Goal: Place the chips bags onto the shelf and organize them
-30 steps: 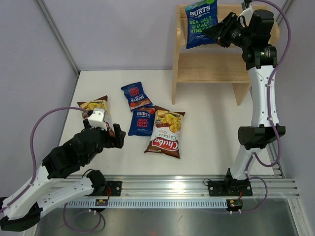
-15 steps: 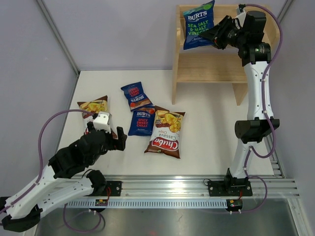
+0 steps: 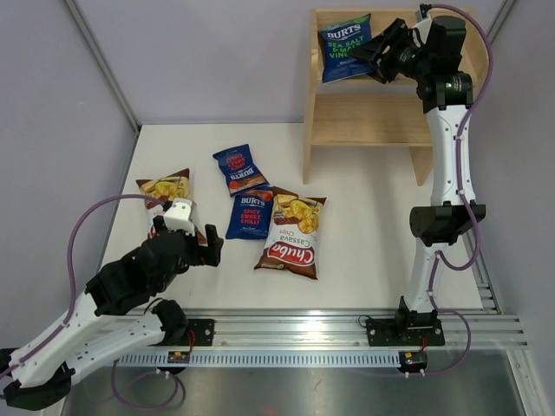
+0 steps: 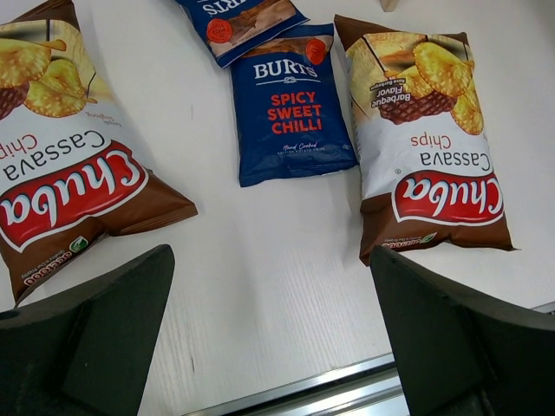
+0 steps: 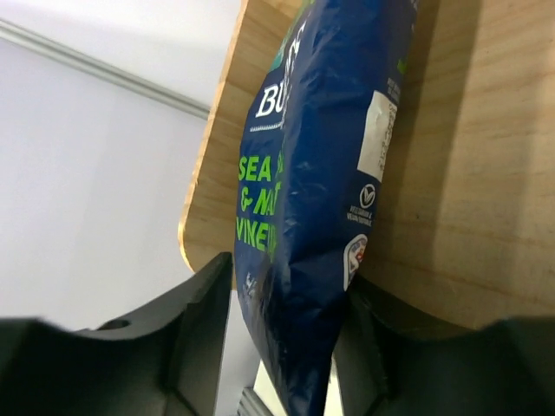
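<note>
1. Progress check: one of the five chips bags is up at the shelf (image 3: 364, 117) but only now being let go, so by my read 0 are fully placed and 4 are waiting.
2. Right gripper (image 3: 375, 56) is opening around the sea salt bag (image 3: 345, 45) to release it at the top tier. Wrist cam shows wood right behind the bag. Can't tell if its bottom edge rests on the board.
3. Left gripper (image 4: 269, 347) hangs over the table (image 3: 373, 225) w/ fingers spread wide and nothing between them.
4. Just ahead of it lies the spicy chilli bag (image 4: 290, 108), flat and face up. One Chuba bag (image 4: 429, 139) is off its right finger, the other Chuba (image 4: 61, 165) off its left, and the red-dot Burts bag (image 4: 243, 17) is farther ahead.
5. Sea salt bag's look: glossy, puffy, dark blue w/ green lettering, between the opening fingers at one side edge, a bit tilted.
</note>
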`<state>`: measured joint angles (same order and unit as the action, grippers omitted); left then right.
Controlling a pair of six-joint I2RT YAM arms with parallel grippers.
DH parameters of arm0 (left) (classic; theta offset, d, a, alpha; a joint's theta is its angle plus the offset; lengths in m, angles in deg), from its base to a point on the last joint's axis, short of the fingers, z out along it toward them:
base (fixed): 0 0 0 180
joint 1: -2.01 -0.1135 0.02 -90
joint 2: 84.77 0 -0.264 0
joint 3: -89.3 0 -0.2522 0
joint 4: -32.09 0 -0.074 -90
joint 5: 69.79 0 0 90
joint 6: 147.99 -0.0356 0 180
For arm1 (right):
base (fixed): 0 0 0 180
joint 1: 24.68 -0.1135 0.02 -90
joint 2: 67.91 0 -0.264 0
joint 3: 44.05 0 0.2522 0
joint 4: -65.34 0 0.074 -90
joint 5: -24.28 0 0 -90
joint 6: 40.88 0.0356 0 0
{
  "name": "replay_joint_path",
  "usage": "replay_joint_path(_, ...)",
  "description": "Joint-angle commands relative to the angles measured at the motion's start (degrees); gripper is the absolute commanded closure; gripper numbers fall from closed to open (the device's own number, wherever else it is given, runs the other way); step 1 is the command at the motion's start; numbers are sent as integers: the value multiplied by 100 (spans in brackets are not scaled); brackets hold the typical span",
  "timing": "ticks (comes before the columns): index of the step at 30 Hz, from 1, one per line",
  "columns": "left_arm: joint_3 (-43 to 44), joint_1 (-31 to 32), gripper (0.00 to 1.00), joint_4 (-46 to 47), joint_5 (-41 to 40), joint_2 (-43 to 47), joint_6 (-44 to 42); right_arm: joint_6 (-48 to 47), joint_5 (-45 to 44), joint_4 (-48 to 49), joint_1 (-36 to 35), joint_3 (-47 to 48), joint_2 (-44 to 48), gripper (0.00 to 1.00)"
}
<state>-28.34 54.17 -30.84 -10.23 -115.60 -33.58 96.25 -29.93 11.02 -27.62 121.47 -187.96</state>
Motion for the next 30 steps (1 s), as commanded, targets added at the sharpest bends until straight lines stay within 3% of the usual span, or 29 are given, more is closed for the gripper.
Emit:
replay_joint_path(1,-52,-22,1,294,-33,42,3,-290,-70,190,21,397,16,43)
replay_joint_path(10,-70,-22,1,329,47,59,-23,-1355,-1178,-391,22,231,385,38)
replay_joint_path(14,-70,-39,1,364,117,42,-67,-1523,-1364,-462,4,161,430,42)
replay_joint_path(21,-79,-66,1,390,152,51,-76,-1374,-1724,-330,-101,-50,623,66)
replay_joint_path(30,-87,-66,1,373,143,138,-67,-917,-1830,-128,-497,352,167,69)
